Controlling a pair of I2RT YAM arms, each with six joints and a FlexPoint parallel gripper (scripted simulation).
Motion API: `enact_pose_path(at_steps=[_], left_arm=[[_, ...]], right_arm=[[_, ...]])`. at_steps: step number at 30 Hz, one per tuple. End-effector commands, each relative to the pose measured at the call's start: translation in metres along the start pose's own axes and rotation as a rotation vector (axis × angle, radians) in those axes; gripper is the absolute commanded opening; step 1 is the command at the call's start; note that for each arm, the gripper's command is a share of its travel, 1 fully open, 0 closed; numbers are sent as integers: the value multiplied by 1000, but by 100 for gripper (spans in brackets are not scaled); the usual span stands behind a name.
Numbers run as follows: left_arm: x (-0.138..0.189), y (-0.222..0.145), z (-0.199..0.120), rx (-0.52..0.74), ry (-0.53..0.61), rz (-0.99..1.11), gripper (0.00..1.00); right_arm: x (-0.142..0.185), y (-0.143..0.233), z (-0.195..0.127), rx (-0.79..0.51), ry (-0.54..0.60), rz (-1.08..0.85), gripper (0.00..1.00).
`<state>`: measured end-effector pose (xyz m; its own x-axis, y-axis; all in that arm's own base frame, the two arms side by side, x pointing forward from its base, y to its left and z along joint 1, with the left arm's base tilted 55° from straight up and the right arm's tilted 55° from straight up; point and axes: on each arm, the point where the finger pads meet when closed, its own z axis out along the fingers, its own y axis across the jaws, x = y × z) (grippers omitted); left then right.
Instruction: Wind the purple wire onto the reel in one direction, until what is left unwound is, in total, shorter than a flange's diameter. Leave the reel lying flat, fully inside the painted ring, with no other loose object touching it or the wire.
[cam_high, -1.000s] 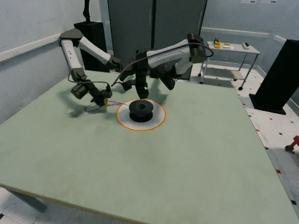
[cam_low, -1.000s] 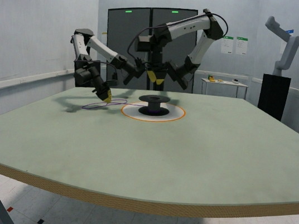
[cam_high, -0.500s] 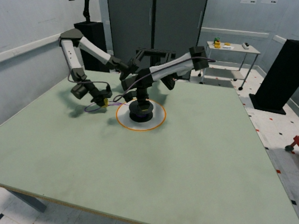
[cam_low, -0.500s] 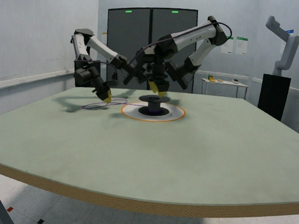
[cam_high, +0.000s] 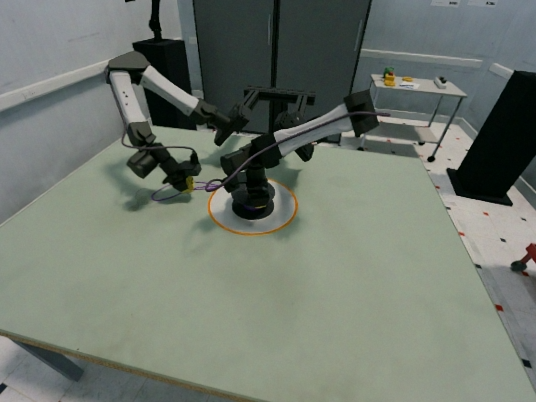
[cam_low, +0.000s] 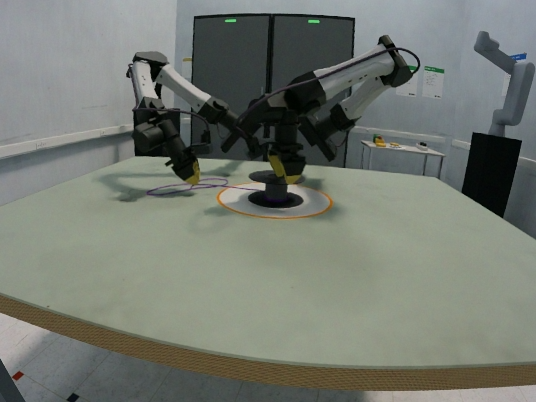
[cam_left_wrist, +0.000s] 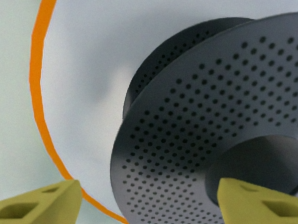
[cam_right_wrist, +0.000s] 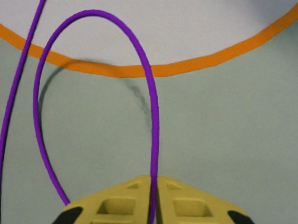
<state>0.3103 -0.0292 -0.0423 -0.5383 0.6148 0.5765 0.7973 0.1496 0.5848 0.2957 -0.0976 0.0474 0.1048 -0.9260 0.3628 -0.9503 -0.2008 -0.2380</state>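
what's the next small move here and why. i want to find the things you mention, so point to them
Probably ease the left gripper (cam_high: 258, 204) (cam_low: 285, 170) down a little so its open fingers straddle the reel (cam_high: 253, 212) (cam_low: 276, 192) (cam_left_wrist: 165, 165): it hangs at the top flange, while the right gripper (cam_high: 187, 185) (cam_low: 192, 175) (cam_right_wrist: 153, 184) pinches the wire (cam_high: 167, 198) (cam_low: 165, 191) (cam_right_wrist: 154, 120), much of it unwound outside the ring (cam_high: 251, 234) (cam_low: 280, 218) (cam_left_wrist: 36, 90) (cam_right_wrist: 187, 69).

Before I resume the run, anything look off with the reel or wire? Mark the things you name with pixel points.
Nothing looks damaged or spilled. The reel (cam_high: 246, 212) (cam_low: 276, 192) (cam_left_wrist: 165, 145) stands inside the orange ring (cam_high: 251, 234) (cam_low: 280, 218) (cam_left_wrist: 37, 100) (cam_right_wrist: 190, 69). The purple wire (cam_high: 162, 199) (cam_low: 160, 193) (cam_right_wrist: 154, 120) lies in loose loops partly outside it, as expected for unfinished winding.
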Motion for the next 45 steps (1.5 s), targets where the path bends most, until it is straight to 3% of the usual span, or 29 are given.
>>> enact_pose_path(at_steps=[1,9,13,15,16,21,26,32,33,40,45], left_arm=[[-2,8,-9,-24,-32,-16,74],[2,2,-16,-24,-33,-55,74],[23,-4,-16,-18,-36,-372,74],[23,-4,-16,-18,-36,-372,74],[30,-7,-16,-16,-38,-500,74],[59,-46,-12,-3,-34,-806,74],[52,-76,-11,10,-27,-1010,74],[42,-73,-9,18,-38,-1186,74],[42,-71,-9,22,-41,-1323,74],[42,-61,-6,10,-45,-1711,74],[45,-57,-5,9,-45,-1715,74]], right_arm=[[1,-1,-3,8,-8,-2,0],[1,-1,-2,8,-8,-2,0],[0,0,-2,8,-8,-2,0],[0,0,-2,8,-8,-2,0],[0,0,-2,8,-8,-2,0],[0,0,-2,8,-8,-2,0],[0,0,-2,8,-8,-2,0],[0,0,-2,8,-8,-2,0],[0,0,-2,8,-8,-2,0],[0,0,-2,8,-8,-2,0],[0,0,-1,8,-8,-2,0]])
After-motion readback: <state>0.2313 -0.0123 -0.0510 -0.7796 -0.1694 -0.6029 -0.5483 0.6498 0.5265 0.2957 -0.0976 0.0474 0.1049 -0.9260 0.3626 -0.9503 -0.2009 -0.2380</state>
